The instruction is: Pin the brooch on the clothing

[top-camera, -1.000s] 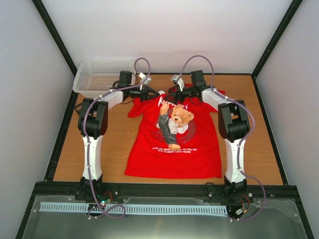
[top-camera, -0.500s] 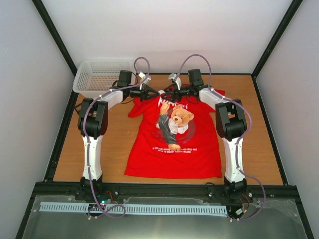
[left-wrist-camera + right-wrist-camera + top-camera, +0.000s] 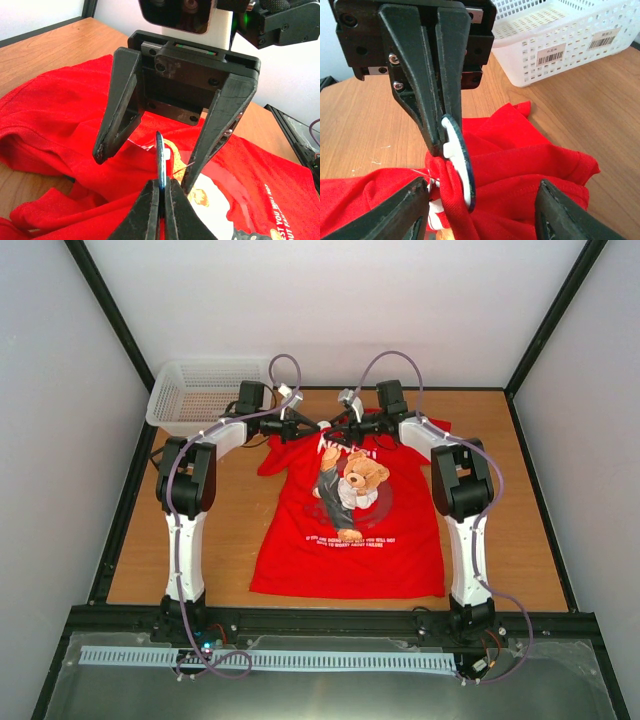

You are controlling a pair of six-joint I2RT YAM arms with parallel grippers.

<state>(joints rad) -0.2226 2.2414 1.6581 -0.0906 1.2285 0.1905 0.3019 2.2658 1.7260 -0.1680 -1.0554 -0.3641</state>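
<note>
Red shirt [image 3: 520,175] partly hides the brooch [image 3: 457,150] clamped in left pincer [image 3: 441,142]; right pincer [image 3: 482,192] apart.

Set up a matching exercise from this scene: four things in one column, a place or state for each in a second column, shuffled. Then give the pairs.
Things
1. left gripper
2. right gripper
3. basket
4. T-shirt

Places or states
A. red, lying on the table
B. jaws apart
C. at the table's far left corner
D. shut on the brooch

Pairs: 1-D, 2-B, 3-C, 4-A
</note>
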